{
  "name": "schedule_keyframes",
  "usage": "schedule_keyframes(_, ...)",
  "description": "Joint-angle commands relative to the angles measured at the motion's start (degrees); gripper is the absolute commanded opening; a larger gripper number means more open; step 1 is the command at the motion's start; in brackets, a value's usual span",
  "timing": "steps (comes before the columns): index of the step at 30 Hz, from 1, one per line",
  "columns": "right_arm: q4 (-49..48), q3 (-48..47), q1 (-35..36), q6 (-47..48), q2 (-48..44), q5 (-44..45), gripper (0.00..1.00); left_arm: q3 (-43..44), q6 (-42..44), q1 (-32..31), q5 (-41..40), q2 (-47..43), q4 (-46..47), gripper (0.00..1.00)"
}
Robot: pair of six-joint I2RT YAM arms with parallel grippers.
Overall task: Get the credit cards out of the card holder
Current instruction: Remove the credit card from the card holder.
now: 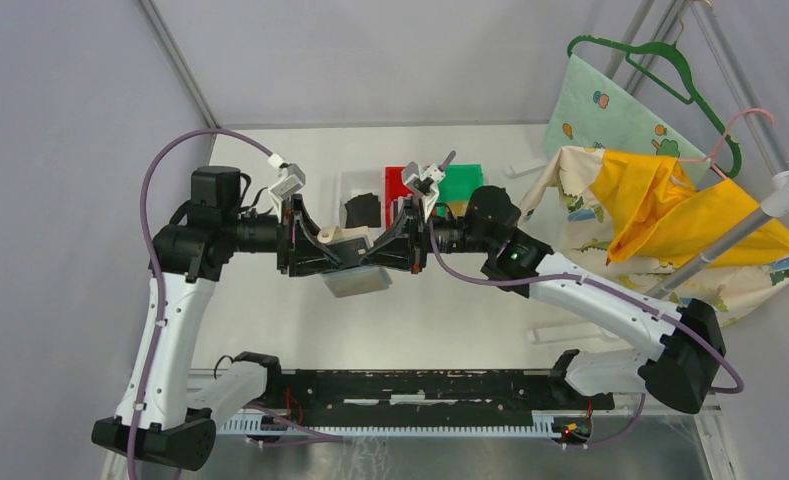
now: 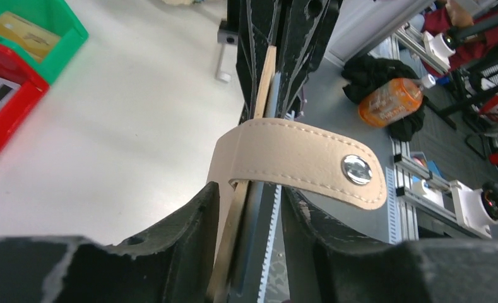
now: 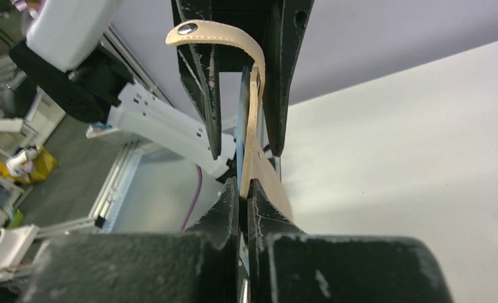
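Top view, card holder (image 1: 346, 240): held off the tabletop (image 1: 450, 320) at frame centre, between the two arms. Its clear sleeves (image 1: 358, 282) hang at its 6 o'clock.
Top view, left end effector (image 1: 332, 250): at the holder's 9 o'clock, pointing toward 3.
Top view, right end effector (image 1: 380, 250): at the holder's 3 o'clock, facing the left one.
Top view, bins: white bin (image 1: 348, 185), red bin (image 1: 395, 178) and green bin (image 1: 462, 183) sit in a row at the holder's 12 o'clock. Something black with a jagged edge lies in the white one.
Top view, cloth (image 1: 660, 215): yellow and patterned, at 3 o'clock, well apart.
Left wrist, left end effector (image 2: 251, 196): fingers parted, one on either side of the holder (image 2: 237, 208).
Left wrist, snap tab (image 2: 296, 158): loops out toward 3 o'clock, with a stud (image 2: 358, 169) near its end.
Left wrist, right end effector (image 2: 271, 107): at 12 o'clock, pinched on the holder's far edge.
Left wrist, gold-tan credit card (image 2: 28, 35): in the green bin (image 2: 63, 60), at 10 o'clock.
Right wrist, right end effector (image 3: 243, 186): closed tight on a thin edge of the holder (image 3: 254, 126). Which layer it grips, I cannot tell.
Right wrist, left end effector (image 3: 245, 151): at 12 o'clock, fingers apart, with a gap showing between one finger and the holder.
Right wrist, snap tab (image 3: 214, 35): curls toward 11 o'clock.
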State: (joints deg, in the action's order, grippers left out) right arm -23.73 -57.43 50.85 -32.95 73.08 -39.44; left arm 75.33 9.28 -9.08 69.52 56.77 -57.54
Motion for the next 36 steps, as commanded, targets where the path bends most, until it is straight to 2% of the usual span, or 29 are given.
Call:
schedule_keyframes(1,15.3,-8.6,-0.1,10.2,-1.2,-5.1,0.00,3.6,15.2,0.0,4.5,2.0,-12.7,0.44)
schedule_keyframes(5,22.0,-13.4,-0.1,13.1,1.0,-6.5,0.00,6.2,23.0,-0.1,6.7,4.2,-20.9,0.39)
schedule_keyframes(7,23.6,-14.7,0.0,13.9,1.8,-6.6,0.00,7.2,25.5,-0.1,8.5,4.8,-23.5,0.40)
schedule_keyframes(12,26.6,-17.0,-0.1,15.3,2.7,-7.3,0.00,7.9,26.0,0.0,11.2,4.5,-24.0,0.46)
schedule_keyframes(16,28.5,-18.2,0.0,16.4,3.1,-7.8,0.00,8.5,24.9,0.0,11.1,4.3,-22.7,0.43)
schedule_keyframes(21,28.7,-20.0,0.0,16.1,4.1,-9.0,0.00,8.1,24.6,0.0,10.8,4.4,-22.0,0.32)
schedule_keyframes(25,27.1,-20.9,-0.1,15.3,5.2,-10.0,0.01,7.6,23.3,0.0,10.8,4.4,-20.9,0.15)
schedule_keyframes(27,25.8,-20.8,-0.1,14.5,5.3,-9.7,0.12,7.2,20.5,0.0,10.9,4.3,-18.9,0.05)
schedule_keyframes(29,24.2,-20.2,-0.3,13.6,4.6,-7.3,0.33,6.1,16.6,0.0,10.6,3.9,-15.3,0.02)
schedule_keyframes(30,22.9,-19.5,-0.6,12.7,3.8,-5.8,0.41,5.2,14.0,0.0,10.2,3.4,-13.1,0.02)
schedule_keyframes(32,18.9,-17.1,-2.3,9.4,1.8,-3.1,0.48,2.8,7.4,0.0,7.4,2.2,-7.4,0.02)
schedule_keyframes(33,16.5,-15.2,-3.5,6.8,0.3,-1.0,0.53,1.4,3.0,0.1,5.2,1.4,-1.7,0.02)
schedule_keyframes(36,8.5,-8.2,-6.1,1.0,-4.5,6.4,0.60,-3.1,-11.7,0.0,-5.3,-1.6,11.6,0.02)
